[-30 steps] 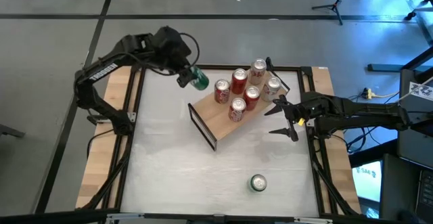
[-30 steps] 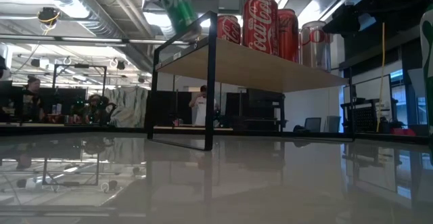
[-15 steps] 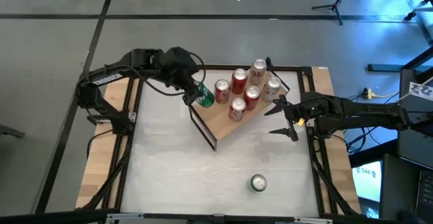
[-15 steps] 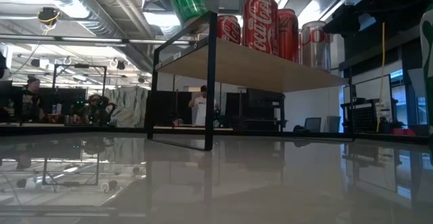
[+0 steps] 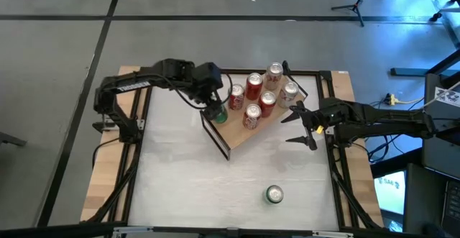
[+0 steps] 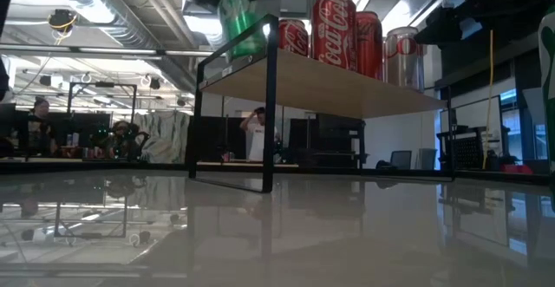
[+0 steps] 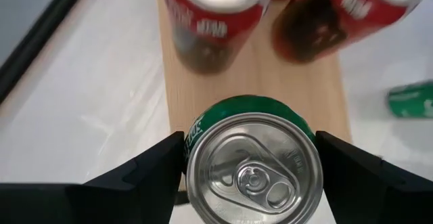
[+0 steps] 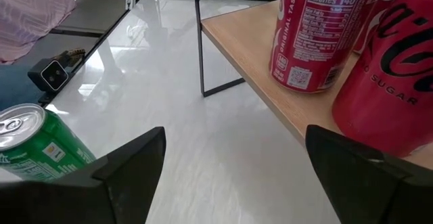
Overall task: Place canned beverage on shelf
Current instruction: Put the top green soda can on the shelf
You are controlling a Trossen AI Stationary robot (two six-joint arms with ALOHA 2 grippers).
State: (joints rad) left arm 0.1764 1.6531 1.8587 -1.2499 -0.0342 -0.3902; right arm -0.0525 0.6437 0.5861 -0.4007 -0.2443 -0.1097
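Observation:
My left gripper (image 5: 213, 107) is shut on a green can (image 5: 217, 113) held upright over the left end of the light-wood shelf (image 5: 231, 128). In the low view the can (image 6: 240, 22) is just above the plank's (image 6: 329, 83) end; I cannot tell whether its bottom touches. Several red and silver cans (image 5: 254, 87) stand on the shelf's far part. A second green can (image 5: 274, 194) stands on the table near the front. My right gripper (image 5: 293, 128) is open and empty to the right of the shelf. My left gripper pinches the green can's side wall, just under its rim (image 7: 191, 137), between its two fingers (image 7: 152, 173), one on each side. The fingers come from above, pointing down. The can stands upright in the hold, top up, over the shelf's left end.
The shelf's black frame end (image 6: 270, 105) stands right below the held can. Two red cans (image 7: 215, 17) stand close beyond the held can on the plank. The white tabletop (image 5: 180, 180) spreads left of and in front of the shelf.
My left gripper has carried the green can from beyond the table's far-left part toward the right and near edges, to above the shelf's left end, and has come down a little. The can, tilted before, now stands upright.

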